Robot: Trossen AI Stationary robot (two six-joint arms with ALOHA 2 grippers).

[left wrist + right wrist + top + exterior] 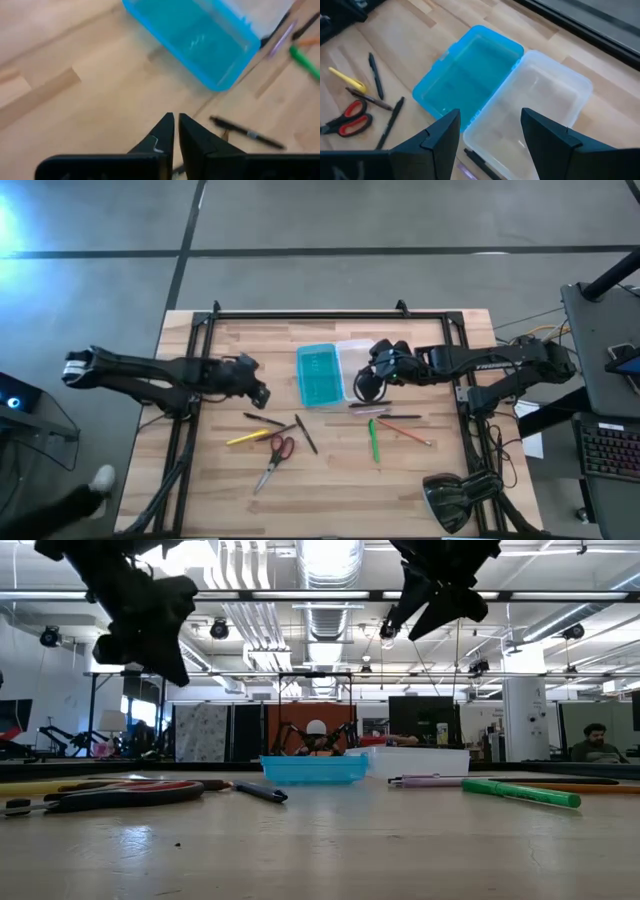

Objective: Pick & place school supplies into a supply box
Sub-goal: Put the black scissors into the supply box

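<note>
Here we see the supply box [332, 374] lying open on the wooden worktop [210, 490], turquoise half beside the clear half, both halves holding nothing that we can make out. The left gripper [175, 131] hangs above the worktop just beside the turquoise half, its jaws nearly together and holding nothing. The right gripper [490, 131] hovers over the clear half with jaws half open. The red-handled scissors [276, 456], yellow pencil [247, 437] and green marker [374, 440] lie apart from the box.

A robotics lab: exposed ceiling ducts [325, 560], more robot rigs [312, 735] and monitors [420, 720] behind the table.
</note>
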